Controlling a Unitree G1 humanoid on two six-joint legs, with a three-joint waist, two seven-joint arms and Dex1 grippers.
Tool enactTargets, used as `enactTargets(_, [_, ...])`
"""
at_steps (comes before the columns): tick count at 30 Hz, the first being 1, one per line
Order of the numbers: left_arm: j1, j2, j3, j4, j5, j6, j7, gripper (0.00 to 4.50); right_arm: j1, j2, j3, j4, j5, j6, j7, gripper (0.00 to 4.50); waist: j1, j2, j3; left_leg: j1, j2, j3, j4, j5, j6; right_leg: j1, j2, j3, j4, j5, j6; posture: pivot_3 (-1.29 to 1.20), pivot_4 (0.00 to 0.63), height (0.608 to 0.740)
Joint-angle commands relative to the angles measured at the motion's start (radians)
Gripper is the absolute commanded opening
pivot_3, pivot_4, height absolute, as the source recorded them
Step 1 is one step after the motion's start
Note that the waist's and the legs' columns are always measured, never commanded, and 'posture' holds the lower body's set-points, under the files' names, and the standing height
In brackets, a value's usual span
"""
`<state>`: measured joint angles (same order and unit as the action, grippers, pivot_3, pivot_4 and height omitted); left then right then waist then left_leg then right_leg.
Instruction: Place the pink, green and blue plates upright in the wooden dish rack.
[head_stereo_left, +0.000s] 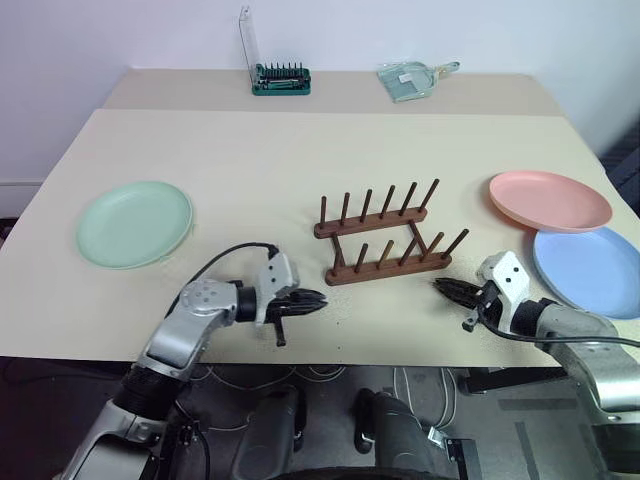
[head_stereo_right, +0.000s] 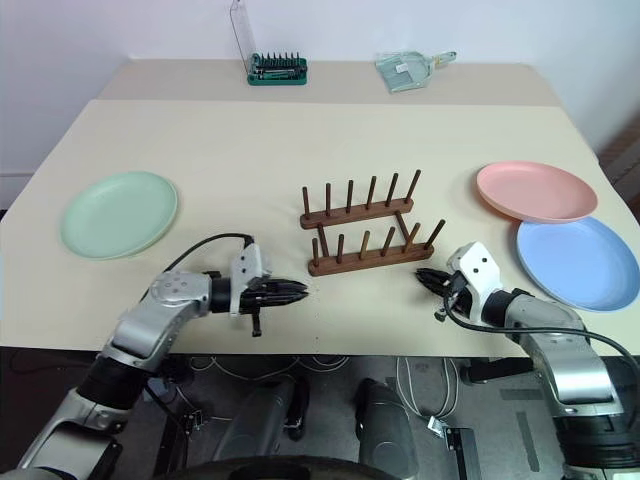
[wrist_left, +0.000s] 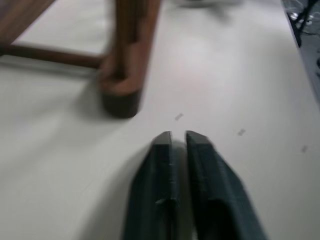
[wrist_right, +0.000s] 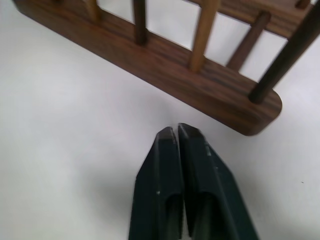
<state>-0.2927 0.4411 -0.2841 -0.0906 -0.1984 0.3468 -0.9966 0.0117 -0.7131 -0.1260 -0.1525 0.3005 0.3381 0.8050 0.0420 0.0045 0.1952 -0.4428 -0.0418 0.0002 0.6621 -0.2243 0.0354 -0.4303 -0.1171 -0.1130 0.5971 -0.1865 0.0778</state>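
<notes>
dark wooden pegged rack (head_stereo_left: 385, 235) sits between both clenched, empty claws (head_stereo_left: 318, 297) (head_stereo_left: 442, 288).

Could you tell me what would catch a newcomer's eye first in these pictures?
Probably the dark wooden dish rack, empty at the middle of the table, with the shut left pincer and right pincer pointing at it from either side. Next, the plates lying flat: green plate far left, pink plate overlapping the blue plate at right.

Both claws (head_stereo_left: 318, 298) (head_stereo_left: 444, 288) closed, empty.
</notes>
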Motion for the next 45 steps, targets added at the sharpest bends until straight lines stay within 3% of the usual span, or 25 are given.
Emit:
enactTargets(1, [-0.024, -0.043, -0.038, 0.028, 0.064, -0.001, 0.085, 0.41, -0.028, -0.004, 0.016, 0.041, -0.055, -0.039, -0.022, 0.01, 0.0, 0.0, 0.0, 0.0, 0.0, 0.0, 0.0, 0.0, 0.001, 0.0, 0.0, 0.0, 0.0, 0.0, 0.0, 0.0, 0.15, 0.74])
enactTargets(7, [-0.038, -0.101, -0.012, 0.088, 0.1, -0.027, 0.197, 0.41, -0.072, 0.023, 0.05, 0.095, -0.102, -0.089, -0.043, 0.01, -0.001, 0.0, -0.001, 0.002, 0.0, 0.0, 0.001, 0.001, 0.001, 0.003, 0.001, 0.0, 0.0, 0.001, 0.001, 0.0, 0.15, 0.74])
enactTargets(18, [-0.051, -0.107, 0.019, 0.133, 0.112, -0.05, 0.284, 0.41, -0.118, 0.052, 0.076, 0.128, -0.126, -0.117, -0.05, 0.01, -0.005, 0.001, -0.003, 0.003, 0.0, 0.0, 0.001, 0.001, 0.001, 0.003, 0.001, 0.0, 0.001, 0.001, 0.0, 0.0, 0.15, 0.74])
enactTargets(31, [-0.062, -0.101, 0.017, 0.162, 0.1, -0.075, 0.29, 0.41, -0.126, 0.054, 0.072, 0.112, -0.132, -0.113, -0.048, 0.01, -0.005, 0.002, -0.004, 0.004, 0.0, 0.0, 0.001, 0.001, 0.001, 0.003, 0.002, 0.0, 0.001, 0.002, 0.0, 0.0, 0.15, 0.74])
enactTargets(36, [-0.018, -0.074, 0.031, 0.07, 0.03, -0.059, 0.218, 0.41, -0.095, -0.019, -0.005, 0.019, -0.046, -0.056, 0.031, 0.01, -0.003, 0.002, -0.004, 0.003, 0.0, 0.0, 0.001, 0.001, 0.001, 0.002, 0.002, 0.0, 0.001, 0.001, 0.0, 0.0, 0.15, 0.74])
enactTargets(40, [0.027, -0.046, 0.065, -0.029, -0.053, -0.025, 0.161, 0.4, -0.067, -0.127, -0.103, -0.06, 0.057, 0.051, 0.122, 1.23, -0.002, 0.003, -0.003, 0.001, 0.0, 0.0, 0.001, 0.001, 0.002, 0.001, 0.001, 0.0, 0.0, 0.001, 0.0, 0.0, 0.15, 0.74])
enactTargets(43, [0.048, -0.024, 0.071, -0.07, -0.085, -0.006, 0.127, 0.4, -0.065, -0.202, -0.158, -0.09, 0.095, 0.088, 0.171, 2.87, -0.001, 0.003, -0.003, 0.001, 0.0, 0.0, 0.001, 0.0, 0.001, 0.001, 0.0, 0.0, 0.0, 0.001, 0.0, 0.0, 0.15, 0.74])
enactTargets(45, [0.053, -0.013, 0.067, -0.088, -0.097, -0.002, 0.107, 0.4, -0.125, -0.27, -0.163, -0.033, 0.032, 0.049, 0.161, 3.86, -0.001, 0.003, -0.003, 0.001, 0.0, 0.0, 0.001, -0.001, -0.001, 0.001, 0.0, 0.0, 0.0, 0.001, 0.0, 0.0, 0.15, 0.74])
